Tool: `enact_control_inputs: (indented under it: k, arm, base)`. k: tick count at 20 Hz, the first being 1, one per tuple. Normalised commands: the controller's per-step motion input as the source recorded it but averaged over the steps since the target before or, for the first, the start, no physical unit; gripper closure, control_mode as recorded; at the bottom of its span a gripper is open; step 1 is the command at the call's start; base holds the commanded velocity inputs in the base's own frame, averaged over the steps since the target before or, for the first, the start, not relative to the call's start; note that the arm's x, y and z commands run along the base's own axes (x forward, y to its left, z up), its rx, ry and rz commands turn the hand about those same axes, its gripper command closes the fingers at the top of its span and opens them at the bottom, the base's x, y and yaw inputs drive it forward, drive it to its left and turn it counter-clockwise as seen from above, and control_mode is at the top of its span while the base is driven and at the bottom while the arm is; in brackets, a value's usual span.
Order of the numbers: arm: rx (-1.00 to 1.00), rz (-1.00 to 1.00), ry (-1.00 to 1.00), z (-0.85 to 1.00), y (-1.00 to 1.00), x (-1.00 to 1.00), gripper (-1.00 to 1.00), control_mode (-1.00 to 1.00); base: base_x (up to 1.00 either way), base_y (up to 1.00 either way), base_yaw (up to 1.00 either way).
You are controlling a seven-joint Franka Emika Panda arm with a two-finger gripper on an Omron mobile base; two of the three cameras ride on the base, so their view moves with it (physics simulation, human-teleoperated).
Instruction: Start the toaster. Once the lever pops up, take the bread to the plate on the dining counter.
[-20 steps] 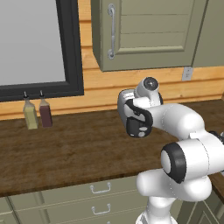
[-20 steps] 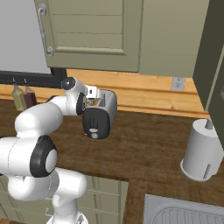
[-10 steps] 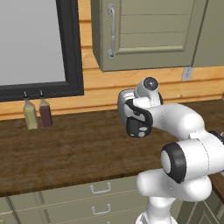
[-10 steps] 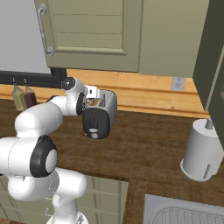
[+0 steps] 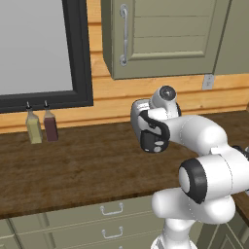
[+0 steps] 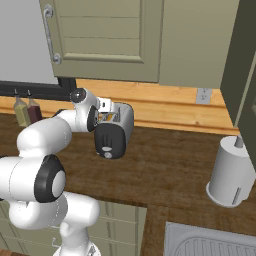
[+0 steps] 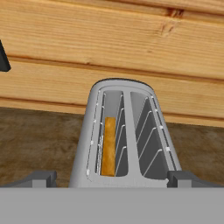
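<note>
One toaster (image 7: pixel 124 135) stands on the worktop (image 5: pixel 73 165). One bread (image 7: pixel 108 146) slice sits in its left slot, crust edge up; the other slot is bare. The tool (image 7: pixel 111 178) hangs above the toaster, spread wide, holding nothing. The slice looks light, stiff and crumbly: pinch its flat faces gently.

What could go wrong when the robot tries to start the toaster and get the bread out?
The bread sits low in the left of two narrow slots in the hand view, so the open gripper might pinch the slot's wire guides instead. The toaster is small and stands free on the counter, so a push on its black end panel might slide or tip it. The lever is hard to make out, so the fingers could miss it.
</note>
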Motion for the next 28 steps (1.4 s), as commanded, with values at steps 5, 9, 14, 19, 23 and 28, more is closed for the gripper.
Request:
enact_control_inputs:
  k: [5,9,14,19,23,28]
  arm:
    - [0.0,0.0,0.0,0.0,0.0,0.0,-1.0,-1.0]
    - [0.0,0.0,0.0,0.0,0.0,0.0,-1.0,-1.0]
    - [0.0,0.0,0.0,0.0,0.0,0.0,-1.0,-1.0]
    - [0.0,0.0,0.0,0.0,0.0,0.0,-1.0,-1.0]
    - [0.0,0.0,0.0,0.0,0.0,0.0,-1.0,-1.0]
    - [0.0,0.0,0.0,0.0,0.0,0.0,-1.0,-1.0]
  base:
    - [0.0,0.0,0.0]
    - [0.0,0.0,0.0]
    - [0.0,0.0,0.0]
    - [0.0,0.0,0.0]
    - [0.0,0.0,0.0]
    - [0.0,0.0,0.0]
